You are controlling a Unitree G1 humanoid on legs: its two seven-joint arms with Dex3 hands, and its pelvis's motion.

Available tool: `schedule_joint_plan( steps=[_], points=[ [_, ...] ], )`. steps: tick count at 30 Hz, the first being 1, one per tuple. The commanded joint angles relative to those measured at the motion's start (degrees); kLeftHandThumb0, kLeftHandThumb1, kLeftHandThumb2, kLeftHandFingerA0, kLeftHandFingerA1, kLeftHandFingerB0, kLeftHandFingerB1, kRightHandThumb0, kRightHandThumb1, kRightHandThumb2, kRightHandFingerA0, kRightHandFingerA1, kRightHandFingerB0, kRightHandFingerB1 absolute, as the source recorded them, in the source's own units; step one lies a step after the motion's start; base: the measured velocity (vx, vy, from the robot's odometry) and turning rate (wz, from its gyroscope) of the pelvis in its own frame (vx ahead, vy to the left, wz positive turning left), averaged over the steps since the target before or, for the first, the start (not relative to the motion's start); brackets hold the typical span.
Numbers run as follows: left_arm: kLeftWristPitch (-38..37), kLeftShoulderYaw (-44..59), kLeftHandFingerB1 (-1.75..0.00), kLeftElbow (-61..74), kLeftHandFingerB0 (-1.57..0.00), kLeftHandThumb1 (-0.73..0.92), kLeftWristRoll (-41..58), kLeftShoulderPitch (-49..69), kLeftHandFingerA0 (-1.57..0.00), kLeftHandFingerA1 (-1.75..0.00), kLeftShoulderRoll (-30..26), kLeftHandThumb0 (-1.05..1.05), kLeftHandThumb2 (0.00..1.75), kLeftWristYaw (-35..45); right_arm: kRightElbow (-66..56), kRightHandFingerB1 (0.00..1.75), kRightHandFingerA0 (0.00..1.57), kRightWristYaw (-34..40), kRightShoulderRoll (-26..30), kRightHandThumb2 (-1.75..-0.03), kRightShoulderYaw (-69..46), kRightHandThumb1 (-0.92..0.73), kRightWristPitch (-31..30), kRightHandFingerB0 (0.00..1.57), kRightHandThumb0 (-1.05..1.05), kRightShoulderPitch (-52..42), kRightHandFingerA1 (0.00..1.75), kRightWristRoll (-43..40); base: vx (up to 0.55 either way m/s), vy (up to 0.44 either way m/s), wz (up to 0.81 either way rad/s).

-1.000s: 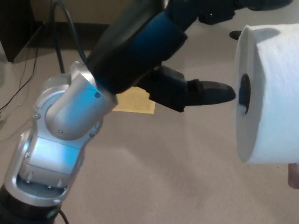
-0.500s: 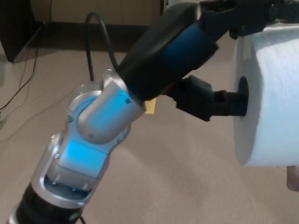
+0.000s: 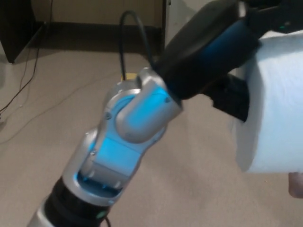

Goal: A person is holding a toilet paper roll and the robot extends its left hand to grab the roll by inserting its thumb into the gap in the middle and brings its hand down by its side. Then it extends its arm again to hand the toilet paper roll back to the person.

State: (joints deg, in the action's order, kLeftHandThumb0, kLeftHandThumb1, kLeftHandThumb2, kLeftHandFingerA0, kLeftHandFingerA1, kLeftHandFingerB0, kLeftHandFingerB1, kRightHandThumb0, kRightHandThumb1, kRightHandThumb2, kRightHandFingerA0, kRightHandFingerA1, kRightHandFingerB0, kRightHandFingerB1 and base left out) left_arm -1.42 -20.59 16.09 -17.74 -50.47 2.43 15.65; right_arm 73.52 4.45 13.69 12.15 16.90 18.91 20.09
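My left forearm (image 3: 128, 137) rises from the lower left of the head view, silver at the wrist joint, with a black cable (image 3: 135, 28) looping behind it. Beyond the wrist, my left hand (image 3: 227, 71) is pressed against the flat end of the toilet paper roll (image 3: 274, 109) at the right edge. My thumb (image 3: 235, 97) goes into the roll's end at its middle, its tip hidden inside; dark fingers (image 3: 277, 16) reach over the top of the roll. I cannot tell whether they are clamped on it. Under the roll, at the lower right corner, shows a bit of a person's hand (image 3: 296, 183). Farther off lies the beige floor (image 3: 57, 94) and a thin wire (image 3: 21, 80) trailing across it.
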Motion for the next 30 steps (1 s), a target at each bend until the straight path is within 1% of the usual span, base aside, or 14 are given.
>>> schedule_joint_plan(
  steps=[1,4,5,6,7,8,9,10,12,17,20,22,27,30],
  points=[
    [0.4,-1.3,-0.32,-2.7,-0.35,0.45,-1.9,-2.7,-0.48,-0.38,2.4,-0.33,0.54,-1.7,-0.2,0.44,0.73,-0.4,0.6,-0.60,-0.6,-0.66,-0.3,0.60,-0.36,0.2,0.63,-0.5,0.00,0.000,0.00],
    [-0.7,-2.2,-0.33,-4.2,-0.37,0.57,-2.1,-3.0,-0.51,-0.38,3.6,-0.33,0.58,-2.2,-0.2,0.44,0.72,-0.9,0.5,-0.60,-0.8,-0.66,-0.2,0.59,-0.36,0.3,0.63,-0.7,0.00,0.000,0.00],
    [-1.2,-2.3,-0.34,-4.8,-0.42,0.67,-1.0,-3.0,-0.56,-0.58,4.2,-0.29,0.60,-2.0,-0.2,0.45,0.72,-0.9,0.6,-0.60,-0.7,-0.66,0.1,0.58,-0.36,0.3,0.63,-0.5,0.00,0.000,0.00],
    [0.4,-2.5,-0.41,-4.2,-0.67,0.79,-0.5,-2.8,-0.80,-1.39,4.4,-0.21,0.66,-1.0,-0.2,0.44,0.71,-1.1,0.6,-0.60,-0.8,-0.66,0.2,0.58,-0.36,0.3,0.59,-0.6,0.00,0.000,0.00],
    [3.0,-2.8,-0.41,-3.3,-0.67,0.79,0.2,-2.5,-0.80,-1.39,4.6,-0.21,0.66,0.4,-0.1,0.44,0.71,-1.2,0.7,-0.60,-0.8,-0.66,0.4,0.58,-0.36,0.3,0.59,-0.7,0.00,0.000,0.00],
    [3.0,-2.9,-0.48,-2.9,-0.84,0.71,0.5,-2.0,-0.95,-1.03,3.9,-0.13,0.68,1.3,-0.1,0.44,0.70,-1.4,0.8,-0.60,-0.8,-0.66,0.2,0.58,-0.36,0.4,0.57,-0.6,0.00,0.000,0.00],
    [2.9,-3.1,-0.55,-2.7,-0.96,0.65,0.3,-1.2,-1.00,-1.02,3.8,-0.05,0.77,1.1,-0.2,0.44,0.70,-1.4,0.8,-0.60,-0.8,-0.66,-0.1,0.58,-0.36,0.3,0.57,-0.6,0.00,0.000,0.00],
    [1.6,-3.3,-0.75,-3.1,-1.06,0.65,0.3,0.3,-1.07,-1.11,3.8,0.05,0.80,0.2,-0.3,0.44,0.70,-1.4,0.8,-0.60,-0.8,-0.66,-0.3,0.58,-0.36,0.3,0.58,-0.5,0.00,0.000,0.00],
    [0.2,-3.4,-1.15,-3.1,-0.92,0.62,-0.1,2.5,-1.00,-1.37,4.0,0.06,0.83,-1.6,-0.2,0.43,0.71,-1.6,0.9,-0.60,-0.6,-0.67,-0.5,0.58,-0.37,0.4,0.60,-0.3,0.00,0.000,0.00],
    [-1.6,-2.4,-1.46,-2.0,-0.68,0.80,-1.8,5.2,-0.71,-1.58,1.7,-0.11,0.65,-2.5,0.0,0.44,0.72,-1.6,0.8,-0.60,-0.5,-0.66,-0.6,0.59,-0.36,0.9,0.61,-0.2,0.00,0.000,0.00],
    [-1.8,-0.8,-1.44,-0.4,-0.67,0.78,-1.0,7.7,-0.76,-1.58,-0.1,-0.08,0.68,-2.6,0.1,0.44,0.72,-1.5,0.9,-0.60,-0.1,-0.66,-0.9,0.59,-0.36,0.9,0.64,0.2,0.00,0.000,0.00],
    [-1.2,0.1,-1.22,0.8,-0.81,0.67,-0.2,8.9,-0.85,-1.45,-0.8,-0.08,0.86,-2.1,0.0,0.44,0.70,-1.7,1.0,-0.60,0.0,-0.66,-0.9,0.58,-0.35,0.9,0.59,0.1,0.00,0.000,0.00],
    [-3.1,5.8,-1.23,3.2,-0.85,0.60,4.1,15.1,-0.90,-1.45,-3.4,-0.01,1.05,-2.4,0.0,0.44,0.70,-2.3,0.9,-0.60,0.3,-0.66,-1.2,0.56,-0.36,1.3,0.58,0.2,0.00,0.000,0.00],
    [-4.6,9.4,-1.17,3.4,-0.86,0.59,7.2,17.0,-0.94,-1.32,-5.0,0.06,1.05,-1.7,-0.1,0.44,0.70,-2.6,1.0,-0.60,0.2,-0.66,-1.6,0.57,-0.35,1.7,0.58,0.1,0.00,0.000,0.00]
  ],
)
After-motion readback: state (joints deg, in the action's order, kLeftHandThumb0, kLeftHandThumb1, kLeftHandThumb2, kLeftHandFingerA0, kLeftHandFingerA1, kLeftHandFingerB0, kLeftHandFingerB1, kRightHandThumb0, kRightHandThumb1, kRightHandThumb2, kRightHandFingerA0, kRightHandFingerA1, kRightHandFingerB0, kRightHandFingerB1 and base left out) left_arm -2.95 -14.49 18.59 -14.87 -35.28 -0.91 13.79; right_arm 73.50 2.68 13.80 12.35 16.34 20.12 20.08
